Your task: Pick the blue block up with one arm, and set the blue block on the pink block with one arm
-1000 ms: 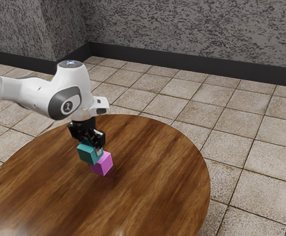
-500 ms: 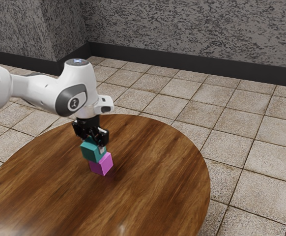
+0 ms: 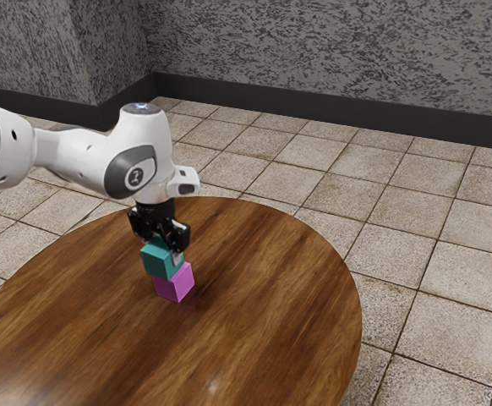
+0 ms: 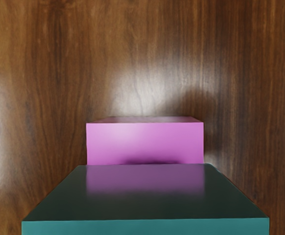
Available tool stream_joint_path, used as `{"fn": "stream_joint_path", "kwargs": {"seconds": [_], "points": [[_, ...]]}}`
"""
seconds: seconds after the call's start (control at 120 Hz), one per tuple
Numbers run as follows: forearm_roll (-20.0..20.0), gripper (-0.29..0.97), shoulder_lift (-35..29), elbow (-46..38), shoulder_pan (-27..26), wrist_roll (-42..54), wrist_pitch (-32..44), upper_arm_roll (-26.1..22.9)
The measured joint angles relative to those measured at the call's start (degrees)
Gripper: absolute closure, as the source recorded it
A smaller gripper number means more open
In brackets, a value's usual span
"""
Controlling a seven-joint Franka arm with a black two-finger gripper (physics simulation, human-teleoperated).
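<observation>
The blue block (image 3: 160, 259), a small glossy cube of teal-blue colour, sits clamped in my tool (image 3: 163, 246), the black two-finger piece at the end of my arm. The tool presses on the block from two sides and points straight down. The block is held level, partly over the pink block (image 3: 175, 282), a plain magenta-pink cube that stands on the desk. From the side camera the two cubes read as a stack, the blue one set a little toward the exterior view's left of the pink one, so that part of the pink top shows uncovered. Whether the blue underside is touching the pink top or hangs just above it, I cannot tell.

From my hand's camera the blue block (image 4: 145, 203) lies closest under the hand, its dark shiny far side mirroring the pink block (image 4: 145, 141), which juts out beyond its far edge.

Both rest over the desk (image 3: 271, 321), a round top of dark, polished brown wood with pale glare on it (image 4: 142, 58). My white arm (image 3: 68, 156) reaches in from the exterior view's left. Around the desk lies a floor of beige stone tiles (image 3: 398, 211), closed off by a grey speckled wall (image 3: 314, 42) with a black skirting strip.
</observation>
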Motion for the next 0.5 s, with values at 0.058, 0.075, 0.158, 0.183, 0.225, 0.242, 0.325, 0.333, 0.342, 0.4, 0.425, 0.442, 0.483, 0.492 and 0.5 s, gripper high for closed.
{"fn": "stream_joint_path", "kwargs": {"seconds": [0.058,0.075,0.158,0.183,0.225,0.242,0.325,0.333,0.342,0.4,0.425,0.442,0.483,0.492,0.5], "points": [[0.01,0.31,0.23,0.42,0.0,0.02,-0.07,0.0],[0.01,0.31,0.3,0.5,0.0,0.02,-0.09,0.0],[0.03,0.31,0.9,1.3,0.0,0.05,-0.27,0.0],[0.05,0.31,1.17,1.61,0.0,0.05,-0.38,0.0],[0.07,0.31,1.55,2.09,0.0,0.06,-0.54,0.0],[0.07,0.31,1.64,2.22,0.0,0.07,-0.6,0.0],[0.09,0.31,1.85,2.54,0.0,0.09,-0.82,0.0],[0.1,0.31,1.86,2.55,0.0,0.09,-0.83,0.0],[0.1,0.31,1.88,2.56,0.0,0.09,-0.85,0.0],[0.1,0.31,1.96,2.61,0.0,0.1,-0.95,0.0],[0.1,0.31,1.97,2.62,0.0,0.11,-0.98,0.0],[0.11,0.31,1.98,2.61,0.0,0.11,-1.01,0.0],[0.11,0.31,1.99,2.6,0.0,0.13,-1.04,0.0],[0.11,0.31,1.99,2.6,0.0,0.13,-1.05,0.0],[0.11,0.31,1.99,2.6,0.0,0.13,-1.05,0.0]]}}
